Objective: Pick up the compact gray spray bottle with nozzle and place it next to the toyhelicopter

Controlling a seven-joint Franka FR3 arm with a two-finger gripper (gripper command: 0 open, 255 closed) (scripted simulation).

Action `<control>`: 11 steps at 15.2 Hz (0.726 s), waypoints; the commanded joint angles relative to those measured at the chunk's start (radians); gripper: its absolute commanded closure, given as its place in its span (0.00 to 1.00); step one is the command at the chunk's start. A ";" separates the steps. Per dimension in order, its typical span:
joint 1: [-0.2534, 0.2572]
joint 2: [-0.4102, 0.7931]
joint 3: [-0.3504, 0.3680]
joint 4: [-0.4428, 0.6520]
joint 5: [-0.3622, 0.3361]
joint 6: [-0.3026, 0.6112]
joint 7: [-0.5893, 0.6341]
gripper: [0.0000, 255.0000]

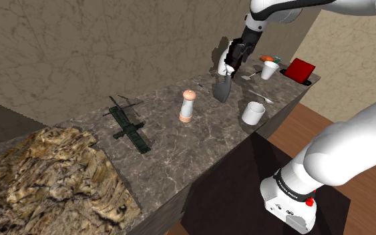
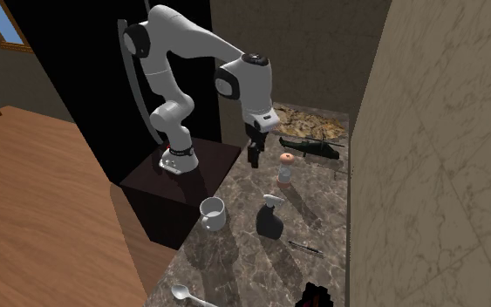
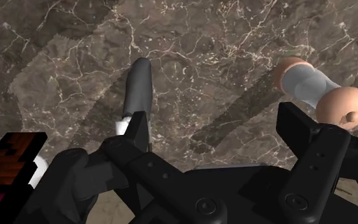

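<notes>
A dark gray spray bottle (image 1: 222,88) (image 2: 270,218) stands upright on the marble counter (image 1: 179,153). The dark green toy helicopter (image 1: 127,123) (image 2: 311,148) lies further along the counter, beyond a shaker. My gripper (image 1: 228,67) (image 2: 254,159) hangs above the counter, open, with nothing between its fingers. In the wrist view the bottle (image 3: 138,89) lies just beyond one fingertip, outside the gap of the gripper (image 3: 215,118).
A white shaker with peach ends (image 1: 187,107) (image 3: 317,92) stands between bottle and helicopter. Near the bottle are a white mug (image 1: 253,112), a pen (image 1: 263,98), a spoon (image 1: 250,75), another cup (image 1: 268,69) and a red box (image 1: 300,70). A rough rock slab (image 1: 53,180) covers the counter's far end.
</notes>
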 commanded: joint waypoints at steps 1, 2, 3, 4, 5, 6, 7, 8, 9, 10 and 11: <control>-0.006 0.081 -0.019 0.048 0.016 0.028 -0.036 0.00; -0.010 0.118 -0.027 0.072 0.025 0.038 -0.054 0.00; -0.015 0.156 -0.034 0.098 0.034 0.046 -0.071 0.00; -0.020 0.194 -0.041 0.125 0.045 0.054 -0.089 0.00; -0.027 0.232 -0.046 0.154 0.056 0.060 -0.106 0.00; -0.034 0.270 -0.051 0.183 0.067 0.065 -0.123 0.00; -0.042 0.309 -0.055 0.215 0.079 0.069 -0.139 0.00; -0.051 0.348 -0.057 0.247 0.091 0.072 -0.155 0.00; -0.056 0.363 -0.058 0.260 0.095 0.073 -0.161 0.00; -0.056 0.368 -0.057 0.252 0.098 0.085 -0.163 0.00; -0.057 0.373 -0.056 0.245 0.100 0.097 -0.164 0.00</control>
